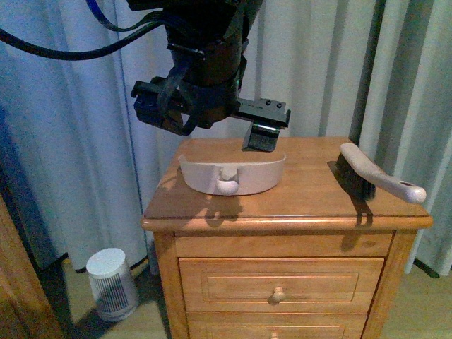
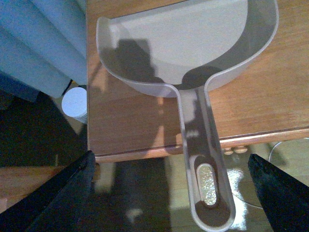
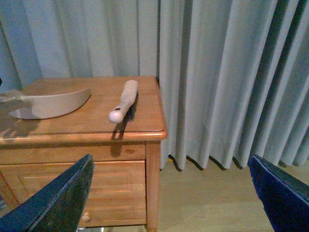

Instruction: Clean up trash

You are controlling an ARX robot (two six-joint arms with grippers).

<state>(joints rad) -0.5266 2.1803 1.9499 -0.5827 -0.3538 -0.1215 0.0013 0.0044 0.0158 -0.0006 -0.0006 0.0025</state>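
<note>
The left gripper (image 2: 170, 157) hangs above the handle of the dustpan (image 1: 233, 176), which overhangs the nightstand (image 1: 296, 205) edge. Its jaws are wide apart and empty, likely aligned for a grasp. The right gripper (image 3: 171, 159), equally wide open and empty, faces the brush (image 3: 123, 99). The trash appears in no view.

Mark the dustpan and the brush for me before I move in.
dustpan (image 1: 248, 176), front view, on its pale front wall.
brush (image 1: 381, 173), front view, on the middle of its white handle.
</note>
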